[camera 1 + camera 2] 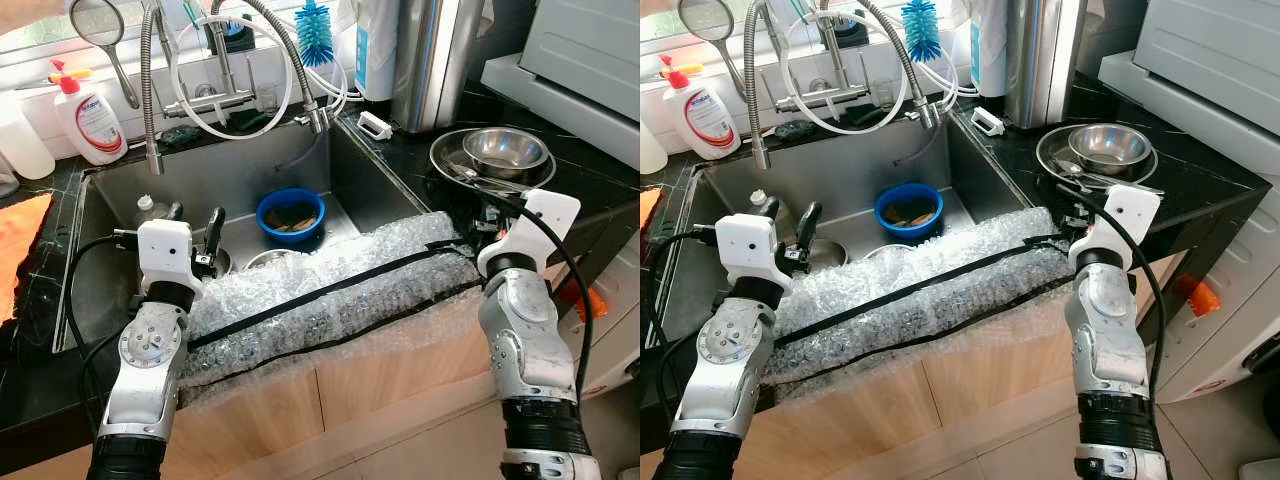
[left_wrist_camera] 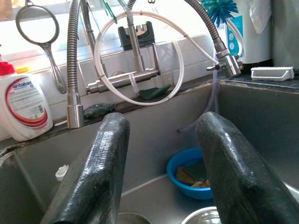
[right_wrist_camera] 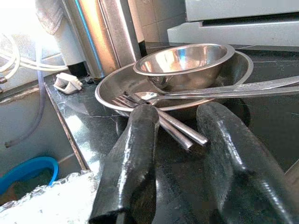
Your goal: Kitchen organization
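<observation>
A blue bowl (image 1: 290, 213) holding brown scraps sits on the sink (image 1: 240, 165) floor. My left gripper (image 1: 195, 225) hovers open over the sink's left part, nothing between its fingers (image 2: 100, 172); the blue bowl (image 2: 191, 170) lies beyond them. On the black counter to the right, a steel plate (image 1: 447, 160) carries a small steel bowl (image 1: 505, 150), with a fork and spoon (image 3: 187, 95) laid across it. My right gripper (image 3: 180, 172) stands open just in front of that plate, the cutlery handles ending close ahead of its fingertips, untouched.
Bubble wrap (image 1: 330, 290) pads the sink's front edge between both arms. Faucet hoses (image 1: 150, 90), a soap bottle (image 1: 92, 118), a strainer (image 1: 97, 20) and a blue brush (image 1: 314, 30) line the back. A steel canister (image 1: 435, 60) and white appliance (image 1: 590, 50) stand right.
</observation>
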Controlling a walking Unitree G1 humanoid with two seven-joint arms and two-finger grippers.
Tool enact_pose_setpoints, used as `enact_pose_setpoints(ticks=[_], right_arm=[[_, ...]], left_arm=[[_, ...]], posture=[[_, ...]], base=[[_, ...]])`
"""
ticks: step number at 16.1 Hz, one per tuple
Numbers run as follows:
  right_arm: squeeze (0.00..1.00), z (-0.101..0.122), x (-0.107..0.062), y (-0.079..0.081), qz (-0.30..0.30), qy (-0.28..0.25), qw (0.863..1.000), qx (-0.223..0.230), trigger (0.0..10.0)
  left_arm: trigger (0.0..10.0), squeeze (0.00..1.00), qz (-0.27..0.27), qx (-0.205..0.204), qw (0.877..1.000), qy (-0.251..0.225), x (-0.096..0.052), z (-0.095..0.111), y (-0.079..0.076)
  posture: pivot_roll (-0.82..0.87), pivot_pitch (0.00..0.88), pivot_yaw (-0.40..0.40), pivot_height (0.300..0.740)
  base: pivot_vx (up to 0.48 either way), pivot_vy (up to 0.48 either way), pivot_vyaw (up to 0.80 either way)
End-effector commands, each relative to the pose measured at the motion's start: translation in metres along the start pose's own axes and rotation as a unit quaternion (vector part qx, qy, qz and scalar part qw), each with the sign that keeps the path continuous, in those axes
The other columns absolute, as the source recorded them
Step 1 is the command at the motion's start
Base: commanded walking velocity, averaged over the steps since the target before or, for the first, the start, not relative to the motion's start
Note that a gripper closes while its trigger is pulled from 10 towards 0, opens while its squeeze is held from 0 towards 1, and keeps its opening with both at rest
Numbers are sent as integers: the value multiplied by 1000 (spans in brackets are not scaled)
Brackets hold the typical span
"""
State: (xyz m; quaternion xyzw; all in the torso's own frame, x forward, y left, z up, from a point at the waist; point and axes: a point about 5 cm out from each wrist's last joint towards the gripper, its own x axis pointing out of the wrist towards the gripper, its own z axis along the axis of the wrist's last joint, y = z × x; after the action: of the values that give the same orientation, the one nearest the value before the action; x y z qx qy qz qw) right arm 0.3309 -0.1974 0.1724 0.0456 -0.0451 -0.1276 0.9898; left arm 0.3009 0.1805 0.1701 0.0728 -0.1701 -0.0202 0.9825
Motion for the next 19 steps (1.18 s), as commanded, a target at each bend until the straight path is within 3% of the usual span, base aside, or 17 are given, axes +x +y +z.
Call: enact_pose_setpoints(ticks=[1, 7, 8, 9, 11, 12, 13, 14, 19], right_arm=[[0, 3, 2, 8, 13, -3, 1000, 5, 10000], [0, 3, 3, 10, 18, -2, 1000, 7, 10000], [0, 4, 3, 11, 21, -5, 1000, 10, 4392], [0, 5, 3, 12, 25, -9, 1000, 11, 0], [0, 6, 2, 14, 31, -14, 999, 13, 0], [0, 7, 2, 15, 32, -15, 999, 15, 1412], [0, 7, 2, 15, 34, -15, 999, 15, 7451], [0, 7, 2, 16, 34, -14, 999, 14, 10000], [0, 13, 3, 17, 37, -33, 998, 24, 10000]], left_arm=[[10000, 0, -1, 10, 1000, -6, 1, 2, 0], [10000, 0, 1, 13, 1000, -8, 2, 2, 0], [10000, 0, 1, 15, 1000, -9, 2, 3, 0], [10000, 0, 0, 16, 1000, -9, 2, 3, 0], [10000, 0, 1, 18, 1000, -10, 2, 3, 0], [10000, 0, 1, 20, 1000, -11, 3, 4, 0], [10000, 0, 1, 22, 1000, -12, 3, 4, 0], [10000, 0, 1, 23, 1000, -12, 3, 4, 0], [10000, 0, 1, 24, 1000, -14, 3, 4, 0]], posture=[[-130, 0, 91, 740], [-128, 0, 90, 740], [-129, 0, 90, 740], [-128, 0, 89, 740], [-129, 0, 89, 740], [-128, 0, 89, 740], [-126, 0, 89, 740], [-126, 0, 89, 740], [-128, 0, 91, 740]], base=[[0, 0, 0], [0, 0, 0], [0, 0, 0], [0, 0, 0], [0, 0, 0], [0, 0, 0], [0, 0, 0], [0, 0, 0], [0, 0, 0]])
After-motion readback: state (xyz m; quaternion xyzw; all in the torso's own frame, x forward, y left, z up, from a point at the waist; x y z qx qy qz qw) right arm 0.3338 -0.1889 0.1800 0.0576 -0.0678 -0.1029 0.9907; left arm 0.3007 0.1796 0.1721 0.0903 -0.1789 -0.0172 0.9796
